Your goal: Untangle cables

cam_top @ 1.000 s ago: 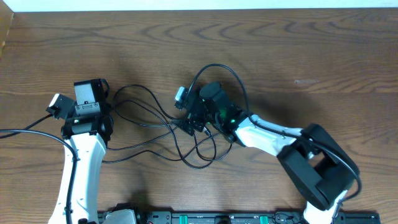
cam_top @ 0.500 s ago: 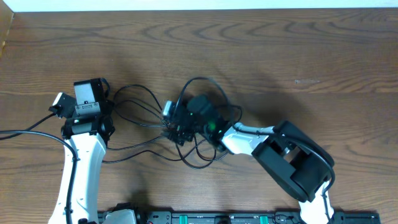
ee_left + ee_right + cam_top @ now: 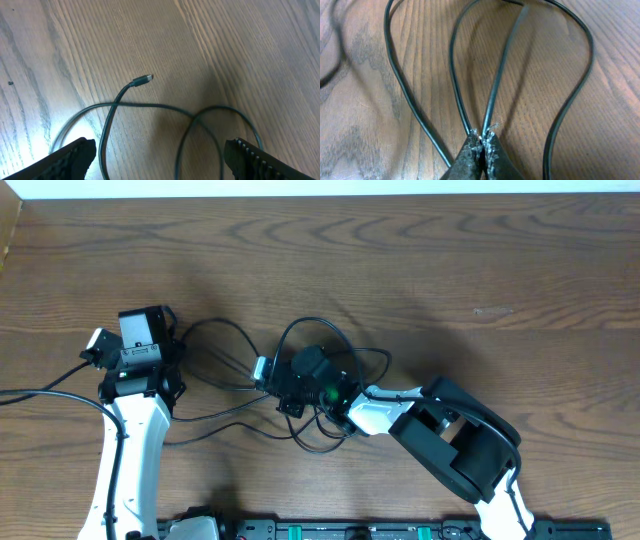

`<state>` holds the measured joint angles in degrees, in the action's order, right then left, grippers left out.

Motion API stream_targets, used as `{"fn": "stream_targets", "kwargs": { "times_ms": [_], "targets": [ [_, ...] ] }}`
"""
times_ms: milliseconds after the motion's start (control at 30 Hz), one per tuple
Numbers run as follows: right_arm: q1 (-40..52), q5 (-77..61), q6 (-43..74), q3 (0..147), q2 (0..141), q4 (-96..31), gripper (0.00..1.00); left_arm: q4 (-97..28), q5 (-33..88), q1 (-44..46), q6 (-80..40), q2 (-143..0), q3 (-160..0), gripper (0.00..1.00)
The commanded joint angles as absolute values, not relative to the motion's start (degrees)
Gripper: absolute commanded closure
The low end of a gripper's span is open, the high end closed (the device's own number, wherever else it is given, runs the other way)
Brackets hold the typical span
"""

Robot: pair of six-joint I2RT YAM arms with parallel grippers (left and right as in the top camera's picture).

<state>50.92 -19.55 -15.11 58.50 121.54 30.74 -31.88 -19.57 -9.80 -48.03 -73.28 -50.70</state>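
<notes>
The cables (image 3: 222, 321) are thin black cords lying in tangled loops on the wooden table between my two arms. My right gripper (image 3: 289, 404) is down in the middle of the tangle. In the right wrist view it (image 3: 482, 137) is shut, with black cable strands (image 3: 495, 85) pinched at its frayed tips and more loops fanning out on both sides. My left gripper (image 3: 160, 162) stands open at the tangle's left end, just above the table. Loops of cable (image 3: 150, 106) lie between its fingers, and a small plug end (image 3: 145, 79) lies ahead of it.
A thick black robot wire (image 3: 40, 392) runs off the left edge by the left arm (image 3: 135, 440). The arms' base rail (image 3: 350, 530) lines the near edge. The table's far edge (image 3: 320, 194) runs along the top, and bare wood (image 3: 520, 280) lies at the right.
My right gripper has moved left into the tangle and shut on cable strands. The right arm's own wire has shifted left with it. The left arm has not moved.
</notes>
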Motion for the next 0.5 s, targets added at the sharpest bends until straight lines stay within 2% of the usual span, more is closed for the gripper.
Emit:
{"fn": "stream_targets", "kwargs": {
  "times_ms": [0,100,167,267,333,400,467],
  "targets": [
    [50.9,-18.9,-14.6,58.8,122.1,31.0,0.99,-31.9,-19.9,-10.0,-48.4,-73.0,-50.7,0.13],
    [50.9,-18.1,-14.5,58.8,122.1,30.7,0.98,-31.9,-19.9,-10.0,-48.4,-73.0,-50.7,0.13],
    [50.9,-17.9,-13.7,58.8,122.1,30.7,0.83,-31.9,-19.9,-10.0,-48.4,-73.0,-50.7,0.13],
    [50.9,-17.4,-13.8,58.8,122.1,30.7,0.95,-31.9,-19.9,-10.0,-48.4,-73.0,-50.7,0.13],
    [50.9,-17.1,-13.7,58.8,122.1,30.6,0.93,-31.9,-19.9,-10.0,-48.4,-73.0,-50.7,0.13],
    [50.8,-16.8,-13.8,58.8,122.1,30.5,0.73,-31.9,-19.9,-10.0,-48.4,-73.0,-50.7,0.13],
    [50.8,-16.6,-13.8,58.8,122.1,30.4,0.68,-31.9,-19.9,-10.0,-48.4,-73.0,-50.7,0.13]
  ]
}}
